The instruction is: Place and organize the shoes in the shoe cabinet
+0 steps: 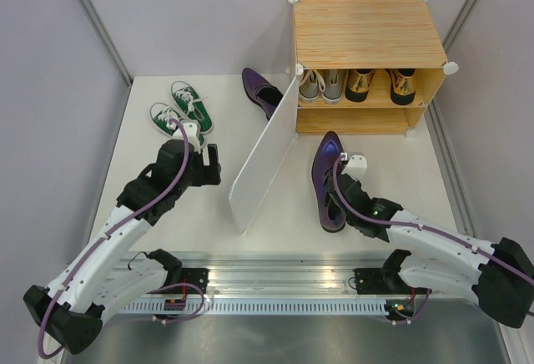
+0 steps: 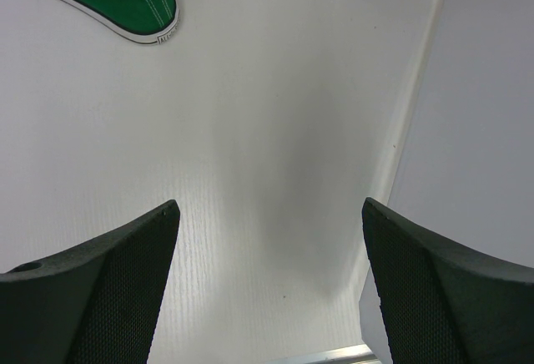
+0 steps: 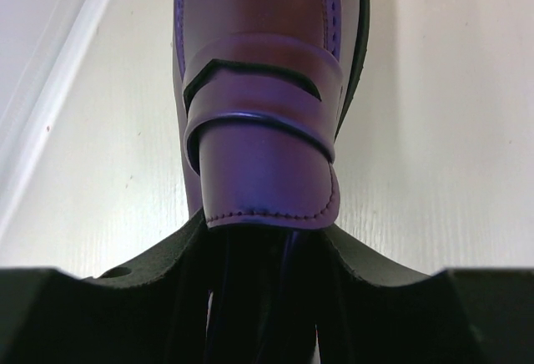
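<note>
Right gripper (image 3: 265,232): fingers closed in on the rear of a purple dress shoe (image 3: 259,88), one on either side of the collar behind the strap, pressing its sides; reads as a grip. Shoe is held just off the table (image 1: 400,168), toe toward the shoe cabinet (image 1: 367,30), just in front of its open face. Step in hand, by my reckoning: pick-up of this shoe for shelving. Next move calls for a forward carry, toe first, into the lower shelf (image 1: 359,119), which looks bare; the opening is low, so the shoe should go in level. Upper shelf holds grey sneakers (image 1: 321,84) on the left and gold shoes (image 1: 382,84) on the right, side by side, apparently full. Door (image 1: 263,159) stands swung open, just left of the gripped shoe; a leftward swing of the arm could knock it. Second purple shoe (image 1: 261,90) lies beyond the door by the cabinet's left corner, with the door between it and the right arm. Left gripper (image 2: 271,239): jaws wide apart, empty, over bare table. Green sneakers (image 1: 181,109) lie just beyond it, not yet shelved.
</note>
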`<state>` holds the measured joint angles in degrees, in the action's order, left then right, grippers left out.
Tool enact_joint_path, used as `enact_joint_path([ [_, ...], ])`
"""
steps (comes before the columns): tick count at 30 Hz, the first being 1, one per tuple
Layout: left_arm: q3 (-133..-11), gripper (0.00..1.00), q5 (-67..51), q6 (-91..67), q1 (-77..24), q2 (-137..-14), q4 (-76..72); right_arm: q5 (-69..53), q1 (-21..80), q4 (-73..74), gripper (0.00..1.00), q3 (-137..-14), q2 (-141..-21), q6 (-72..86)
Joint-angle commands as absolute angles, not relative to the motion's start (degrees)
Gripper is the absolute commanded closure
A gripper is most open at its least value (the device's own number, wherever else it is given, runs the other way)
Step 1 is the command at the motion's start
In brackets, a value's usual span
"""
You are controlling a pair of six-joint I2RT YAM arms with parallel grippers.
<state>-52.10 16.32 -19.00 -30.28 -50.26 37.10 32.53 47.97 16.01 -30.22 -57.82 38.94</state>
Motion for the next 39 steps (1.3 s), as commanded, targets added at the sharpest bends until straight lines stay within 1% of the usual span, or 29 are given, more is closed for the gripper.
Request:
enact_joint_path([
  [1,-51.9,0.08,15.8,-16.9,-30.1,-50.1,34.8,32.5,45.2,6.2,0.99,-32.0,-59.8,34.0],
  [7,-51.9,0.08,15.6,-16.9,-30.1,-50.2,34.7,26.5,38.7,0.5,0.99,-35.8,-65.6,28.6],
  [12,-51.9,0.08,15.7,-16.9,-30.2,-50.2,34.7,21.4,32.7,-3.5,0.99,-41.4,-74.0,25.7],
  [15,-51.9,0.08,15.7,-16.9,-30.2,-50.1,34.8,18.6,30.9,-6.0,0.99,-44.5,-77.9,23.6],
  [23,-51.9,0.08,14.9,-16.9,-30.2,-50.2,34.6,18.2,29.2,-7.6,0.99,-53.9,-86.0,19.4],
  [30,-51.9,0.08,14.5,-16.9,-30.2,-50.3,34.6,18.8,27.7,-10.6,0.99,-57.1,-90.9,16.7],
  [39,-51.9,0.08,14.2,-16.9,-30.2,-50.1,34.5,15.9,26.4,-13.1,0.99,-60.9,-95.4,16.0],
])
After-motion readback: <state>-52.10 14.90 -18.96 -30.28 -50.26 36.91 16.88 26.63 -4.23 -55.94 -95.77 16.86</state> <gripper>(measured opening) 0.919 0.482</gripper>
